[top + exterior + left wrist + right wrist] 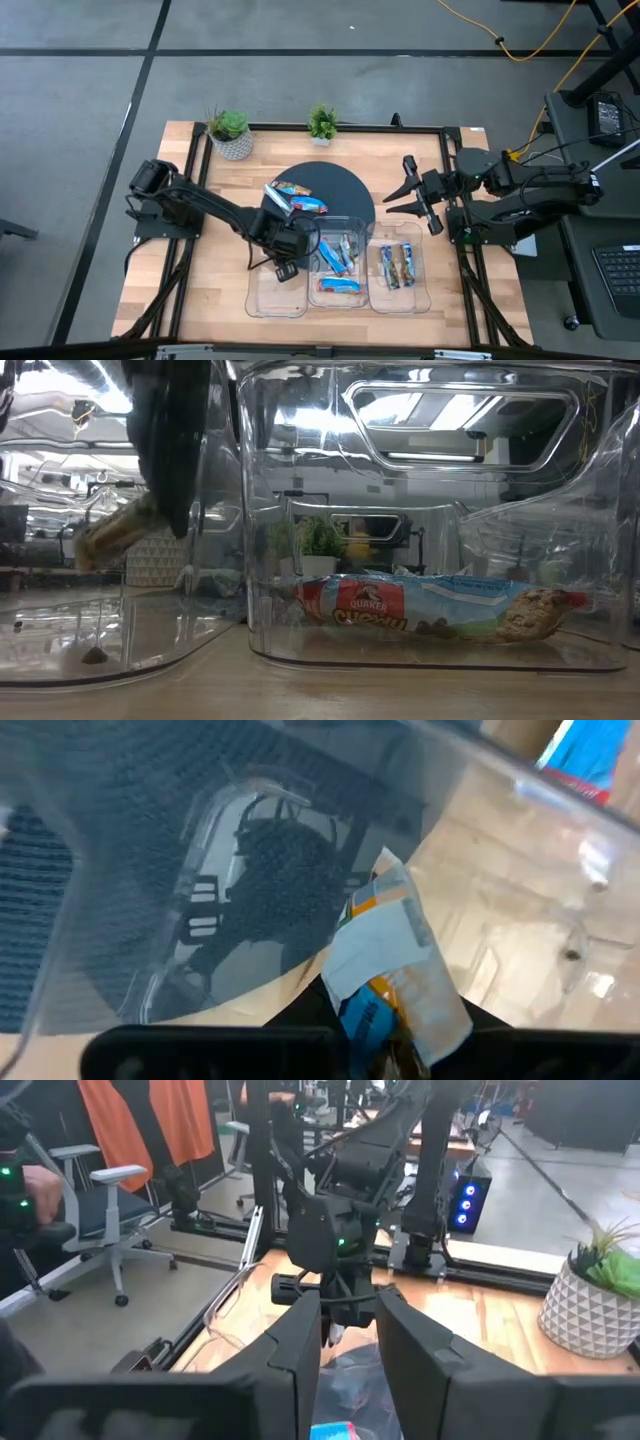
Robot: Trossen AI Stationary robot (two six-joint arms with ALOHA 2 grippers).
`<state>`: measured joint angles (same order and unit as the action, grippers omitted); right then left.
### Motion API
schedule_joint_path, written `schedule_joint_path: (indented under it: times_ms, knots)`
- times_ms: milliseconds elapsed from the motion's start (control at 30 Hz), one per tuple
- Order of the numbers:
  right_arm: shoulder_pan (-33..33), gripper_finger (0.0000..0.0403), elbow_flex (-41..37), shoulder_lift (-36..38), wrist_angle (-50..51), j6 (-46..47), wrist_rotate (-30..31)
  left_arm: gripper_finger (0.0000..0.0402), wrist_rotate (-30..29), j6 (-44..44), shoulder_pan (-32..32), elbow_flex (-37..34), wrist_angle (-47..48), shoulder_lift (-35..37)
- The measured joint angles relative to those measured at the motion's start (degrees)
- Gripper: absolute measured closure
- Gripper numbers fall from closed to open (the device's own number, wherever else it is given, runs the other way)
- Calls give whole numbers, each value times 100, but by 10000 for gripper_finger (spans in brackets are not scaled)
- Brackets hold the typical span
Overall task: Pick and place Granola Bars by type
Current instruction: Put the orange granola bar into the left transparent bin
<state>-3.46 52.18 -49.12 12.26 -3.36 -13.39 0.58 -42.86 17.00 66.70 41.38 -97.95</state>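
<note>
Step in hand: we're looking at a drop-off, we reckon. The left gripper point(283, 262) is hanging over the left clear tray point(262, 300), pinching a granola bar point(395, 970) by one end.

Left gripper: fingers pressed tight on that bar. The wrapper is showing white, orange and blue in the left wrist view, and the low view is showing the bar point(115, 532) dangling tilted above the tray floor, not touching it.

Right gripper: right gripper point(408, 193) is waiting just off the dark round mat point(345, 190), fingers a little apart, holding nothing.

Other bars: three are lying on the mat point(296, 196), several are sitting in the middle tray point(336, 262), two more in the right tray point(397, 266). Low view is showing a Quaker Chewy bar point(430, 610) flat on a tray floor.

Next move: we're guessing lower a touch, let go inside the left tray, then head to the mat for the bars not yet sorted, checking which type goes where.
</note>
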Motion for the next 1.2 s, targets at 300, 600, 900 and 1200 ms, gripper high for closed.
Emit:
schedule_joint_path:
  times_ms: [300,600,900,1200]
  knots:
    - [0,299,-1,0,40,-94,9,379,199,250,-156,2,143,-269]
    - [0,299,0,0,47,-96,7,347,398,318,-263,2,130,-249]
    - [0,299,0,0,49,-170,5,274,493,59,-233,-2,129,-237]
    - [0,299,0,0,57,-238,3,233,539,-93,-189,318,102,-199]
